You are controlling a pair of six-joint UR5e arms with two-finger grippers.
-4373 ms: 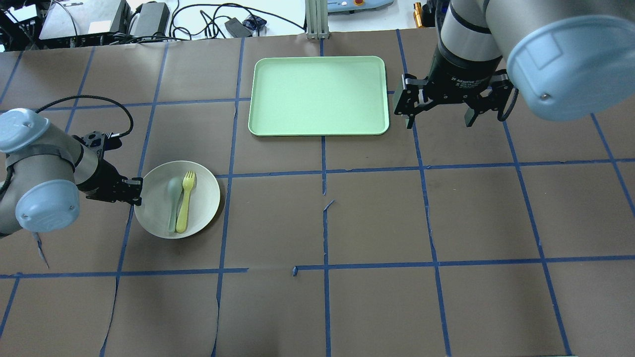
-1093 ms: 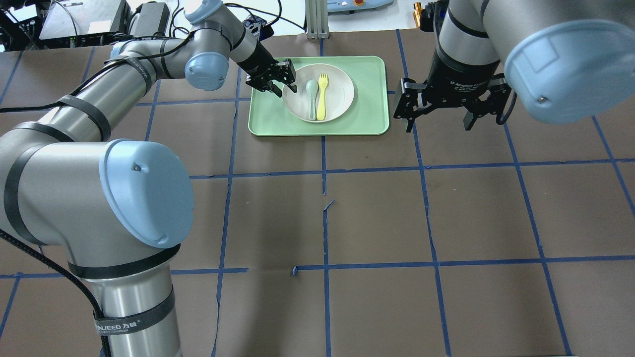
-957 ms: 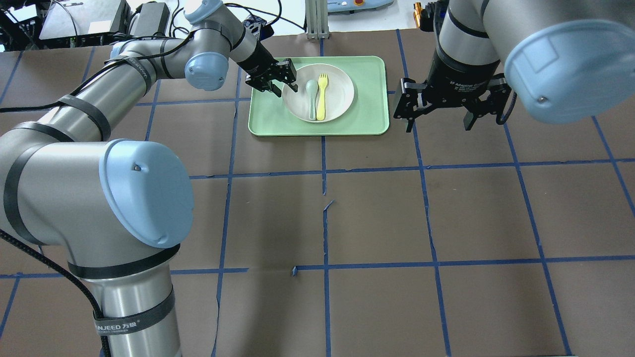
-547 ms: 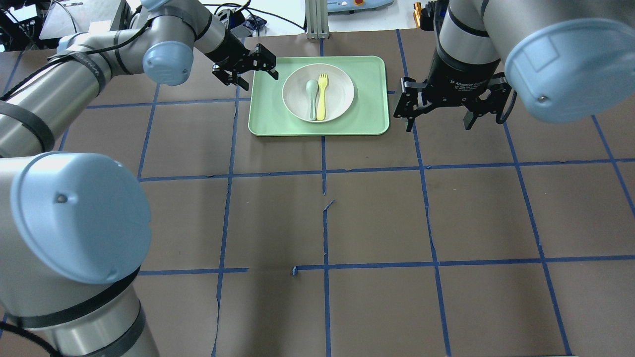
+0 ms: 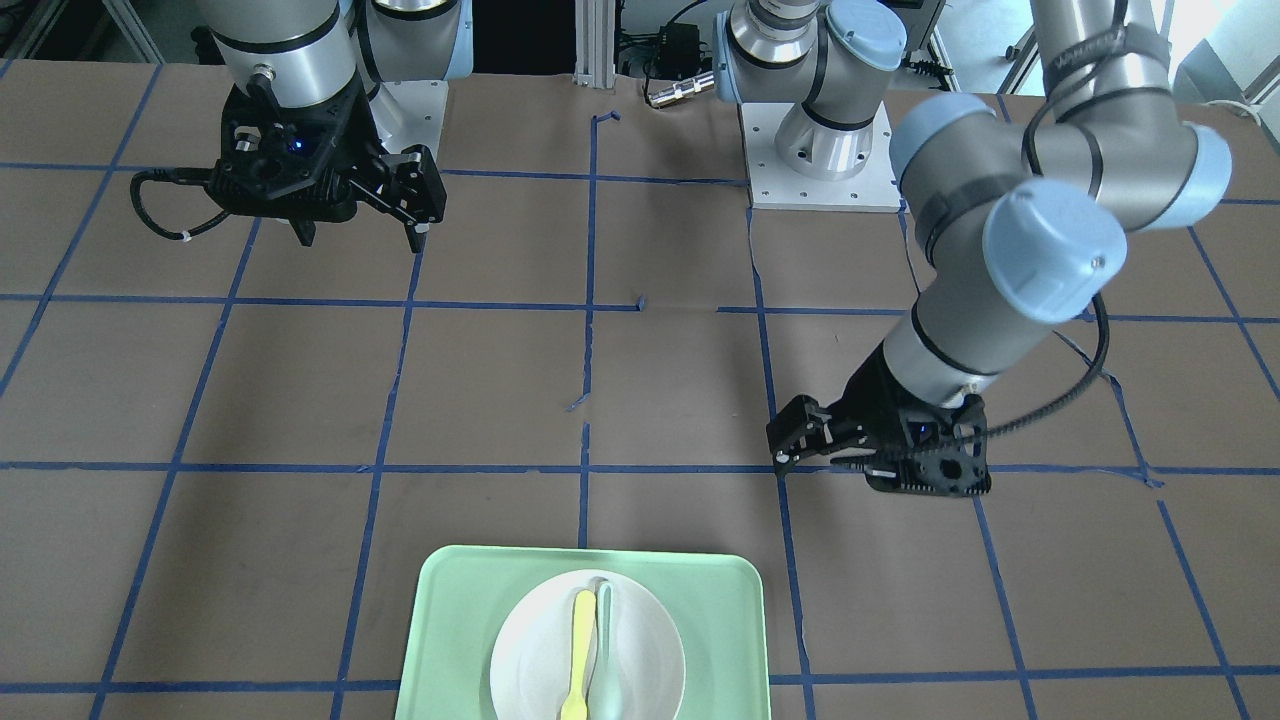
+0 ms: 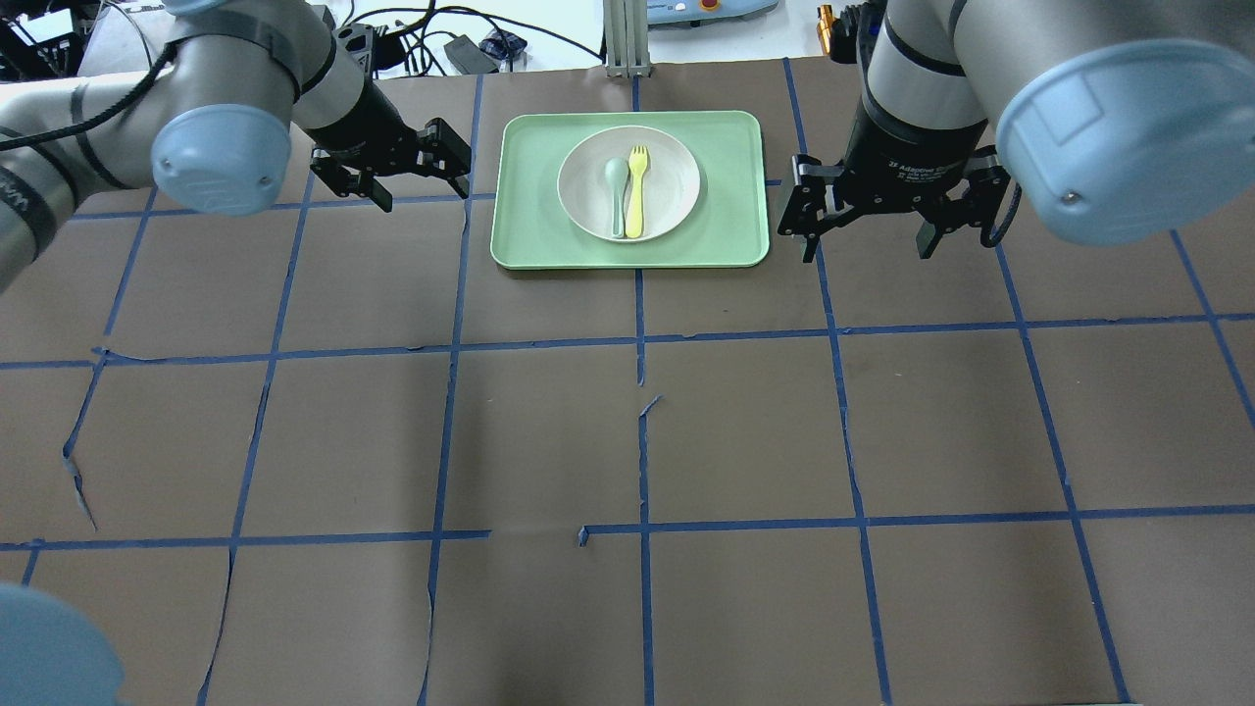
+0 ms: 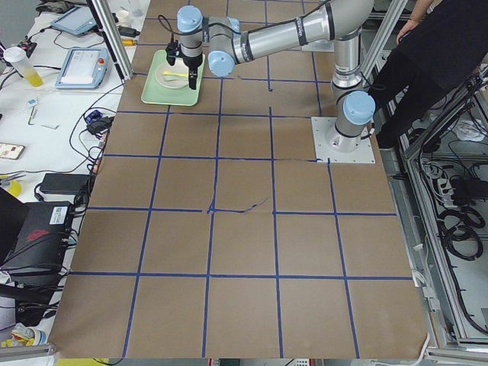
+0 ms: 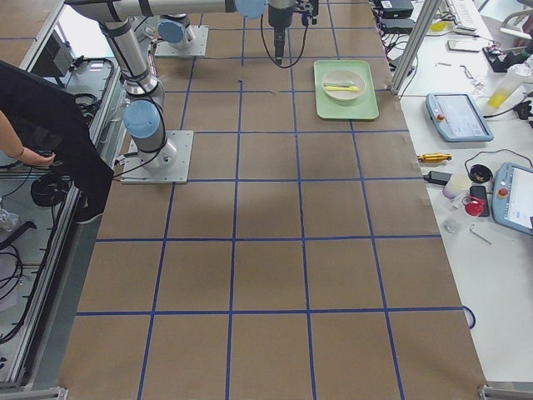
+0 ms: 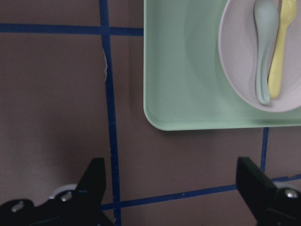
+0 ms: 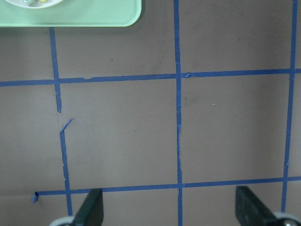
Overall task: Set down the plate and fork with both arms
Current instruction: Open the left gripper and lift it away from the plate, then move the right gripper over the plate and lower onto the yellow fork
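Note:
The white plate [image 6: 667, 196] lies in the middle of the mint-green tray [image 6: 726, 240] at the far centre of the table. The yellow fork [image 6: 636, 191] lies in the plate, side by side with a grey-green spoon [image 6: 616, 194]. My left gripper [image 6: 424, 196] is open and empty, left of the tray and apart from it. Its wrist view shows the plate [image 9: 235, 70], the fork [image 9: 280, 52] and the tray [image 9: 188, 70] ahead of its open gripper [image 9: 171, 188]. My right gripper [image 6: 868, 253] is open and empty, right of the tray.
The table is brown paper with a blue tape grid. An aluminium post [image 6: 626, 39] stands just behind the tray. Cables and power bricks [image 6: 294, 34] lie beyond the far edge. A person [image 7: 427, 53] stands by the robot's base.
My left gripper carried the plate with fork and spoon to the tray, let go of its rim, and has drawn back to the left. The right arm has not moved.

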